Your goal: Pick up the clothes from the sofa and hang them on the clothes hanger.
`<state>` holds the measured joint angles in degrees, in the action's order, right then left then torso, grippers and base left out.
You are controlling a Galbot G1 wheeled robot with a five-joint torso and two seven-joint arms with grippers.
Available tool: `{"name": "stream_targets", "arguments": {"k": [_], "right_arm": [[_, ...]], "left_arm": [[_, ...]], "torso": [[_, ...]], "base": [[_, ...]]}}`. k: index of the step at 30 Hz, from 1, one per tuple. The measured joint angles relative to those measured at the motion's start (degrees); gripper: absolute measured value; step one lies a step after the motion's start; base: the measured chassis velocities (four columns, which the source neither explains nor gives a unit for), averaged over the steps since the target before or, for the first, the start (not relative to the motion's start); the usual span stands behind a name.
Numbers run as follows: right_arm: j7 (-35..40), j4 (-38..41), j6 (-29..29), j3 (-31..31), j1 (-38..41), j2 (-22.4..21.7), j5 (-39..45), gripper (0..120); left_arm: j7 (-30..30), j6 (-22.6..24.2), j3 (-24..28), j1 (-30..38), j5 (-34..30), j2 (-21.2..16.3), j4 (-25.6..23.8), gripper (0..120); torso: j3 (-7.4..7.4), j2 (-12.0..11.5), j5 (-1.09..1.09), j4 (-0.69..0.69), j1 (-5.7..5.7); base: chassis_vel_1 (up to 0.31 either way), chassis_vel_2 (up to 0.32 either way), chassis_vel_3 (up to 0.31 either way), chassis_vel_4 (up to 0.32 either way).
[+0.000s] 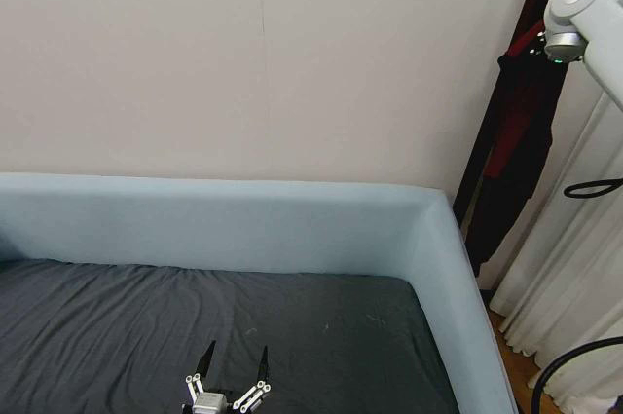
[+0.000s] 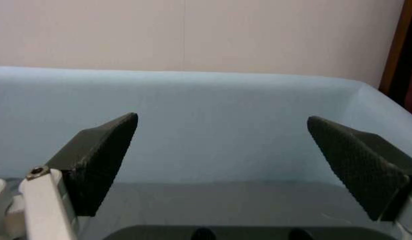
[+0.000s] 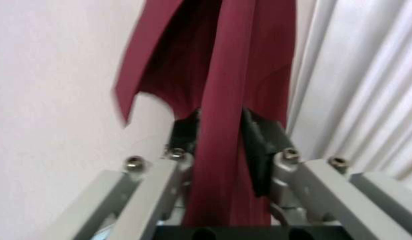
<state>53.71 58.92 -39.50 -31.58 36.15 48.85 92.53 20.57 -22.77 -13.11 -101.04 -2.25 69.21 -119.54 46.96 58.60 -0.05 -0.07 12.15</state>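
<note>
Dark red garment (image 1: 521, 112): thin, smooth cloth in long limp folds, hanging high beyond the right end of the sofa (image 1: 243, 224), beside the dark wooden pole (image 1: 475, 161) of the clothes hanger. One narrow vertical fold loose between the opening black pads of the right gripper (image 3: 219, 135), with angular grey metal linkages either side. Pleated white curtain (image 1: 574, 278) just right of the sofa. Left gripper (image 1: 234, 367) low over the sofa's wrinkled charcoal seat cover (image 1: 127, 326), tapered knurled fingers (image 2: 99, 160) spread wide, holding nothing. Sofa back pale blue, padded, round-edged.
</note>
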Motion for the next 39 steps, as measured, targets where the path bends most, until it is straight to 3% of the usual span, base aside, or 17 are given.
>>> {"name": "stream_targets", "arguments": {"k": [5,11,12,15,16,17,20,24,25,27,30,32,33,36,37,39], "right_arm": [[-1.03,8.19,0.37,0.71,-3.35,-5.42,-1.08,42],[-4.03,25.49,0.16,2.99,-7.79,-15.65,-4.79,66],[-6.28,29.77,0.8,4.27,-9.85,-18.51,-6.49,69],[-15.8,42.51,5.09,15.89,-22.16,-29.16,-12.44,83],[-15.8,42.51,5.09,15.89,-22.16,-29.16,-12.44,83],[-18.54,46.29,6.28,19.19,-26.77,-32.48,-13.12,88],[-23.47,53.82,10.73,22.66,-34.89,-39.87,-14.6,97],[-25.61,57.13,14.39,22.76,-37.32,-44.17,-16.3,100],[-25.61,59.26,17.8,22.71,-39.66,-46.13,-16.71,100],[-24.0,61.62,20.29,23.62,-43.63,-46.26,-18.0,100],[-22.12,61.77,25.51,35.33,-59.99,-39.06,-29.53,100],[-24.02,60.18,27.25,38.6,-68.25,-34.63,-33.68,100],[-24.53,59.9,28.32,40.93,-72.16,-33.34,-35.32,100],[-25.2,59.83,29.34,43.95,-77.2,-32.07,-37.02,100],[-25.69,59.82,29.94,46.6,-81.29,-31.01,-38.53,100],[-26.15,59.78,30.54,49.63,-85.71,-29.65,-40.42,100]], "left_arm": [[0.01,0.0,0.0,0.0,0.0,0.0,0.0,100],[-0.03,0.0,-0.01,0.01,0.0,-0.01,0.0,100],[-0.05,-0.02,0.02,0.0,0.0,0.01,-0.01,100],[-0.05,-0.01,0.0,-0.01,0.0,-0.01,0.0,100],[-0.05,-0.01,0.0,-0.01,0.0,-0.01,0.0,100],[0.02,-0.01,0.0,0.01,-0.01,-0.01,0.01,100],[-0.07,-0.01,0.02,0.0,0.0,0.0,0.01,100],[-0.02,-0.01,0.01,0.0,0.0,0.0,0.01,100],[-0.03,-0.01,0.02,0.0,-0.01,-0.01,0.01,100],[-0.02,-0.01,0.0,0.0,-0.01,0.0,0.01,100],[-0.04,-0.01,0.02,0.0,0.0,0.0,0.01,100],[0.01,0.0,0.0,0.0,0.0,-0.01,0.01,100],[0.02,0.0,0.0,-0.01,0.0,0.0,0.0,100],[0.0,0.0,0.0,0.0,0.0,0.0,0.0,100],[0.02,0.0,0.0,0.01,0.0,0.0,0.0,100],[-0.01,0.0,0.01,0.01,0.0,0.0,0.0,100]], "torso": [[0.0,0.0,0.02,-0.01,0.0],[-0.01,0.0,0.0,-0.01,0.0],[0.0,0.0,-0.01,0.05,0.0],[-0.01,0.0,0.04,-0.03,0.0],[-0.01,0.0,0.04,-0.03,0.0],[-0.02,0.01,0.02,-0.07,-0.01],[-0.02,0.01,0.05,-0.05,-0.02],[-0.02,0.02,-0.02,0.01,-0.02],[-0.03,0.02,-0.12,0.0,-0.02],[-0.01,0.02,0.0,-0.01,-0.02],[-0.01,0.02,-0.11,0.05,-0.02],[0.03,-0.02,0.1,0.08,0.0],[0.04,-0.03,0.1,0.06,0.03],[0.02,-0.02,0.02,0.03,0.02],[0.0,-0.02,-0.09,0.02,0.02],[0.01,-0.02,-0.07,0.0,0.02]], "base": [[0.0,0.0,0.0,0.0],[0.0,0.0,0.0,0.0],[0.0,0.0,0.0,0.0],[0.0,0.0,0.0,0.0],[0.0,0.0,0.0,0.0],[0.0,0.0,0.0,0.0],[0.0,0.0,0.0,0.0],[0.0,0.0,0.0,0.0],[0.0,0.0,0.0,0.0],[0.0,0.0,0.0,0.0],[0.0,0.0,0.0,0.0],[0.0,0.0,0.0,0.0],[0.0,0.0,0.0,0.0],[0.0,0.0,0.0,0.0],[0.0,0.0,0.0,0.0],[0.0,0.0,0.0,0.0]]}}
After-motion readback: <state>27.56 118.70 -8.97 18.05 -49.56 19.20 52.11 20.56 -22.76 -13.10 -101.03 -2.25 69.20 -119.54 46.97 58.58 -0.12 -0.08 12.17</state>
